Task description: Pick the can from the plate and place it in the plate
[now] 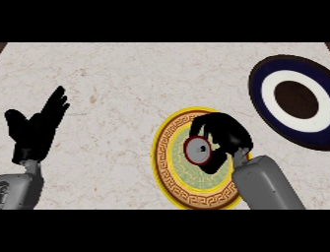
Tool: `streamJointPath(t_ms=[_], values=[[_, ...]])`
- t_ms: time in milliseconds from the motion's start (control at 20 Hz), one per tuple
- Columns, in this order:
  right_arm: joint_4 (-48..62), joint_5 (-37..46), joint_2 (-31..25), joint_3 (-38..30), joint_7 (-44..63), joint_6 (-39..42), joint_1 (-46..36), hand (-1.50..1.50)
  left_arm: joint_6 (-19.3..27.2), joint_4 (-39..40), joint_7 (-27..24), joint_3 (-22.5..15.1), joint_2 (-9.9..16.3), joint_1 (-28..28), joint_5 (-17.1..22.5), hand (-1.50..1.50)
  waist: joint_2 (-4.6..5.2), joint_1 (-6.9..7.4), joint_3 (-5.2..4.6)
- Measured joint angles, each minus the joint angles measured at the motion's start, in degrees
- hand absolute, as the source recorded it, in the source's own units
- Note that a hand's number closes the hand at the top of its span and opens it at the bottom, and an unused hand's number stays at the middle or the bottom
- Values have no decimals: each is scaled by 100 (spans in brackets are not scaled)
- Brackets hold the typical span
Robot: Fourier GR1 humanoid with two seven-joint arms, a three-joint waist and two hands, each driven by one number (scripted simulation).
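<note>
Head view shows us a pale marble counter (124, 78) seen steeply from above. On the near right part of it we see a plate with a yellow rim (169, 170) and a green middle with ornaments. The can (196, 150) stands on this plate, a little to the far side of its middle; we see its grey top with a red ring around it. The right hand (222, 133) comes from the near right over the plate, and its black fingers and thumb are curled around the can, so the hand partly hides it. We cannot tell if the can is lifted or touches the plate.

Farther to the right, well apart from the first plate, lies a dark blue plate (262, 81) with a white ring and a dark brown middle.

At the left side we see the left hand (33, 128), resting with straight fingers up and holding nothing.
</note>
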Motion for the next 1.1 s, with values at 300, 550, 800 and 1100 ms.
streamJointPath(t_ms=[300, 550, 800, 1100], values=[[713, -532, 329, -572, 752, -685, -1321, 150, 53, -95, 81, -109, -115, -1, -103, 0, 18, 91, 2], [890, 3, 246, -732, 1116, -1542, -1996, 150, -21, -19, -89, -31, -78, 85, -83, 0, 11, 67, -1], [462, 882, 17, -845, 1521, -2558, -2265, 150, -28, 44, -48, 53, -60, 48, -36, 0, -17, -15, -2], [-27, 1806, -336, -1137, 2239, -3270, -2275, 150, 41, -44, -43, 16, -127, 121, -106, 0, -22, -41, -1]])
